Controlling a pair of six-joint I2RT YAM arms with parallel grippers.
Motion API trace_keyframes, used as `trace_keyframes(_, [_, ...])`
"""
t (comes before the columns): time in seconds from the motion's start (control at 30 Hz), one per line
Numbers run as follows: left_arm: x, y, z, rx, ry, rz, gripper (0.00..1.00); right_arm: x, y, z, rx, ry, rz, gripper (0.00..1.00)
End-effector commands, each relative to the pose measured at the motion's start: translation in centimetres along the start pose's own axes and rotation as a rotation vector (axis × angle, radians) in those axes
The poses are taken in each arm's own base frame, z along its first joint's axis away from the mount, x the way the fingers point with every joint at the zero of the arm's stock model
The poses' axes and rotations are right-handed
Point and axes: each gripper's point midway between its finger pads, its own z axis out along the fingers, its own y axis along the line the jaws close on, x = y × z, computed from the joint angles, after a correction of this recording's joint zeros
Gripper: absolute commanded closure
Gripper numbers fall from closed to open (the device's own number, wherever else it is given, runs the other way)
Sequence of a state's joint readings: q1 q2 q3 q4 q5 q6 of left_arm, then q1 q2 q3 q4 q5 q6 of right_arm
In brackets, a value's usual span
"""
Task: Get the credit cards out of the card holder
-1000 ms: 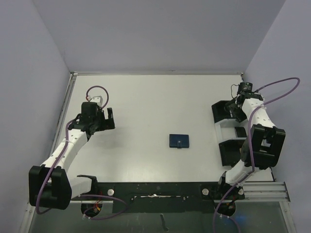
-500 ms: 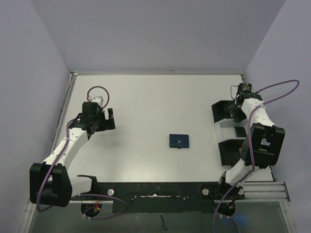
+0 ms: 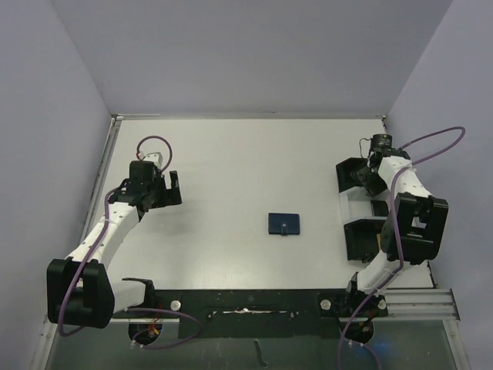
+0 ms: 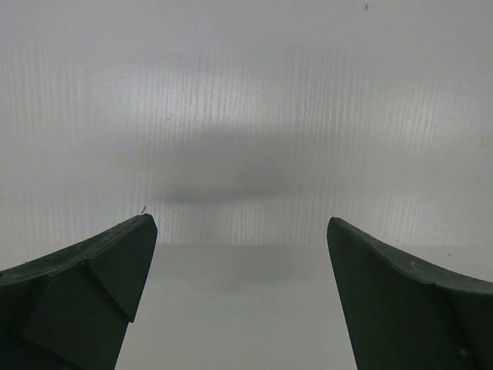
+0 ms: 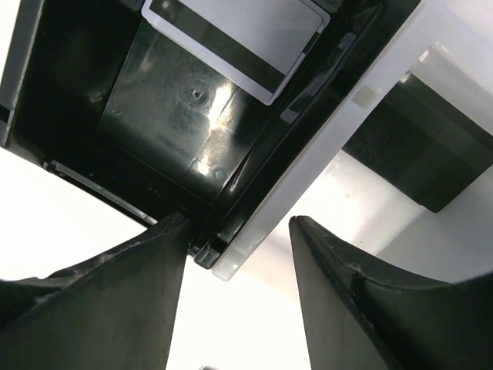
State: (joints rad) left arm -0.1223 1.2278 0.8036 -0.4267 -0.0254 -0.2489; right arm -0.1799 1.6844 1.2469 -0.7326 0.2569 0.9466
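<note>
**Card holder mid-tabletop, between two empty grippers**

The card holder (image 3: 283, 224) lies flat in the middle of the tabletop (image 3: 231, 154). It is folded shut, with its long axis running left to right in the overhead view and its snap tab on the edge nearer the arm bases. No card shows at it.

The left gripper (image 4: 240, 223) hangs well to the left of the card holder and a little beyond it, over bare tabletop. Its jaws are spread wide and hold nothing.

The right gripper (image 5: 239, 231) is well to the right of the card holder and also slightly beyond it. It is at the corner of a black box (image 5: 69, 116), where the box meets a white tray (image 5: 362, 100). Its jaws stand partly apart, grip nothing, and touch the box, shifting it and the tray along. A silver-grey credit card (image 5: 231, 35) with a dark stripe lies inside that box.

The right gripper looks somewhat nearer to the card holder. Either arm would have to travel inward and toward the near edge to reach it. A grip across the short axis appears the more natural approach.
</note>
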Motion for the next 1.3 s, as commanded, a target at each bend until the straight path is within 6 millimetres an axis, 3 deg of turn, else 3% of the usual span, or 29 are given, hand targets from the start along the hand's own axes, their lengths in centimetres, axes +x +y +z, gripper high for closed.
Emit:
trace_keyframes(0.0, [-2.6, -0.5, -0.6, 0.017, -0.063, 0.004, 0.04, 0.0, 0.1, -0.3, 0.023, -0.016, 0.003, 0.39])
trace_keyframes(0.23, [-2.7, -0.3, -0.7, 0.011, -0.070, 0.006, 0.04, -2.1, -0.8, -2.3, 0.063, -0.108, 0.018, 0.36])
trace_keyframes(0.37, [-2.6, -0.4, -0.6, 0.015, -0.063, 0.007, 0.04, -2.9, -1.2, -1.8, 0.093, -0.117, 0.030, 0.36])
trace_keyframes(0.5, [-2.6, -0.4, -0.7, 0.015, -0.063, 0.007, 0.04, -2.9, -0.1, -0.9, 0.060, -0.095, 0.000, 0.38])
trace_keyframes(0.7, [-2.7, -0.2, -0.7, 0.005, -0.067, 0.004, 0.04, -1.8, 1.3, -0.3, 0.028, -0.056, -0.051, 0.47])
trace_keyframes(0.83, [-2.6, 0.3, -0.6, -0.020, -0.065, -0.002, 0.04, -1.0, 2.6, -0.9, 0.012, -0.045, -0.106, 0.48])
trace_keyframes(0.93, [-2.5, 0.4, -0.4, -0.024, -0.055, -0.006, 0.04, -0.3, 3.5, -1.2, 0.014, -0.062, -0.152, 0.55])
trace_keyframes(1.1, [-2.3, 0.4, -0.2, -0.020, -0.038, -0.008, 0.05, 1.9, 5.7, -1.6, -0.011, -0.059, -0.244, 0.69])
trace_keyframes(1.27, [-2.3, 0.5, -0.2, -0.022, -0.039, -0.011, 0.05, 5.6, 8.6, -2.1, -0.037, -0.044, -0.366, 0.71])
